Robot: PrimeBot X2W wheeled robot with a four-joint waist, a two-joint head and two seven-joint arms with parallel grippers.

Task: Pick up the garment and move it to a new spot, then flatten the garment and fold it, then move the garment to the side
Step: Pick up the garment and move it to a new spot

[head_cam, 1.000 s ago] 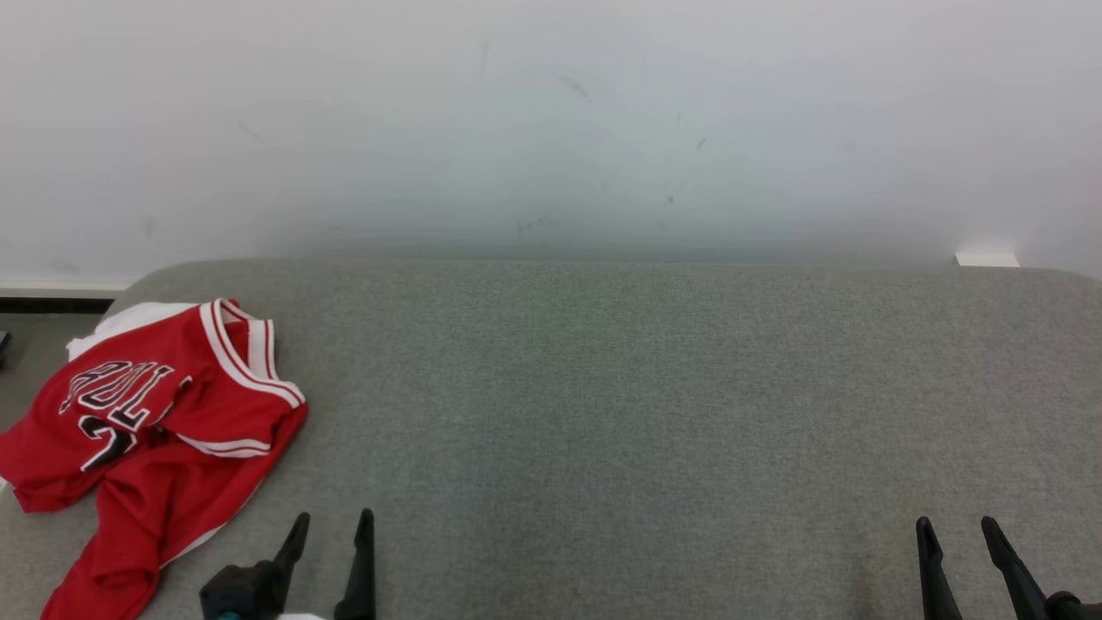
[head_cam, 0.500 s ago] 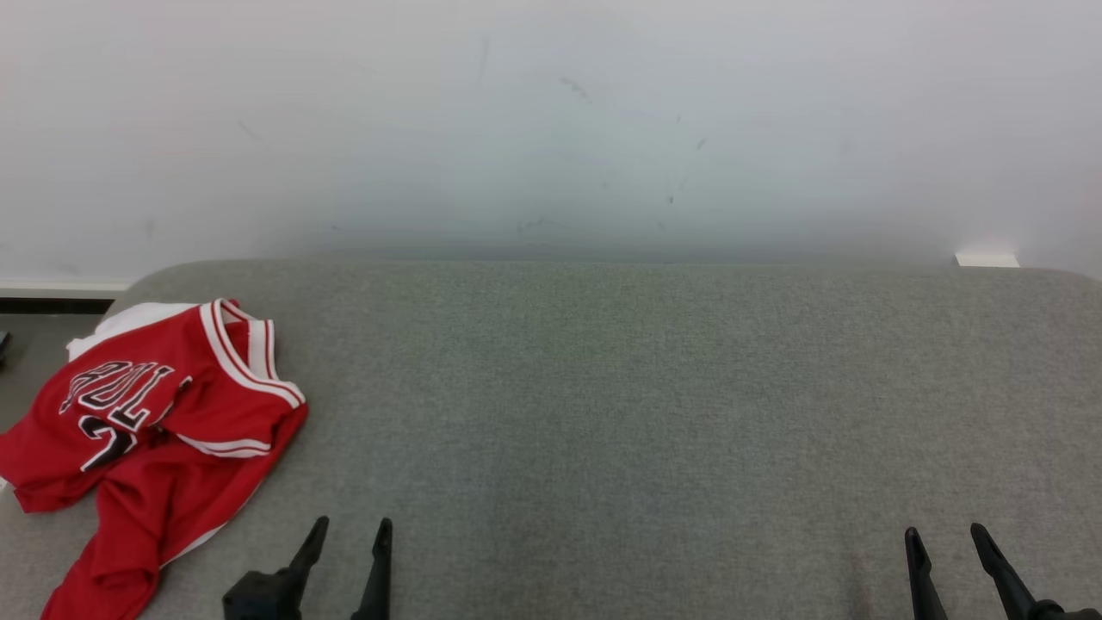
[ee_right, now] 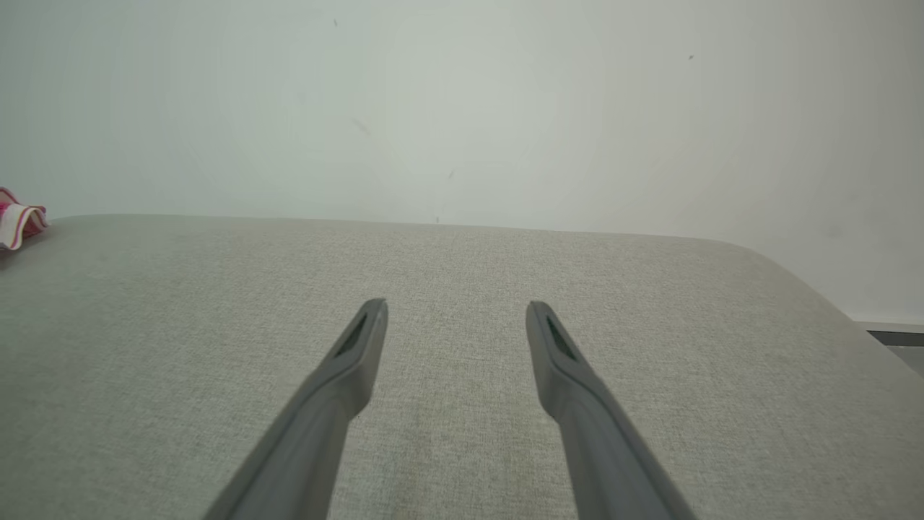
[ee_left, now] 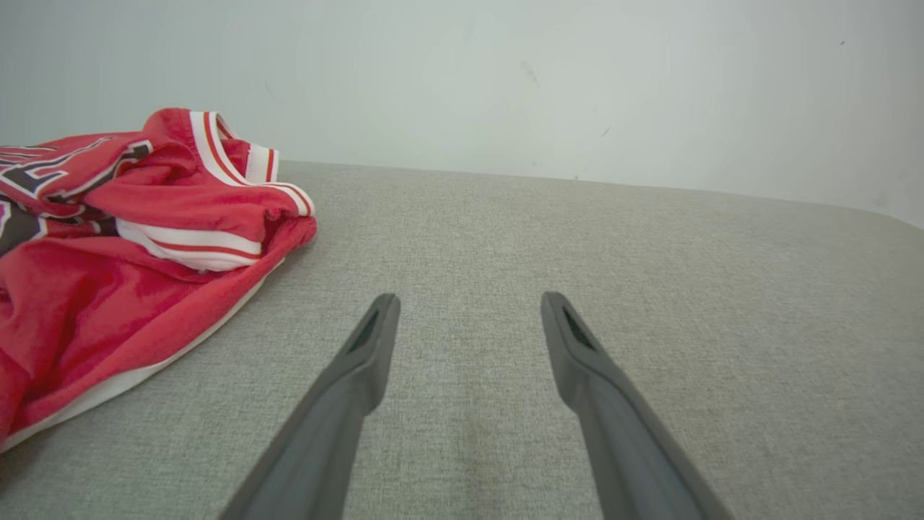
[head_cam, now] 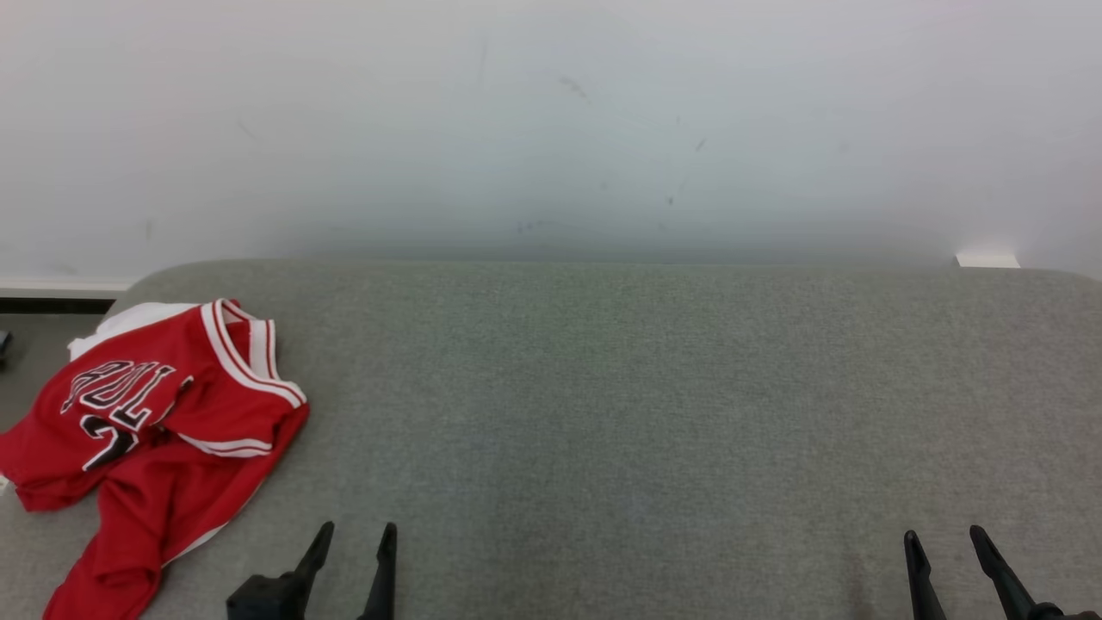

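Grey fabric covers the worktop (head_cam: pixel 646 387), which has rounded far corners and stands against a pale wall (head_cam: pixel 551 129) marked with a few faint scuffs. A red jersey (head_cam: pixel 155 430) lies crumpled at the worktop's left end. It has white-and-red striped trim at the neck and armhole and black lettering edged in white (part of it lost in the folds). Its lower end trails toward the near edge.

The left pincer (head_cam: pixel 358 527) sits at the near edge, just right of the jersey and apart from it, fingers spread wide and holding nothing. The right pincer (head_cam: pixel 942 532) sits at the near right, well apart from the jersey, likewise spread wide and empty. Both point toward the wall over bare fabric; whether the fingertips touch the fabric cannot be told. In the right wrist view, a sliver of the jersey's trim shows at the far left.
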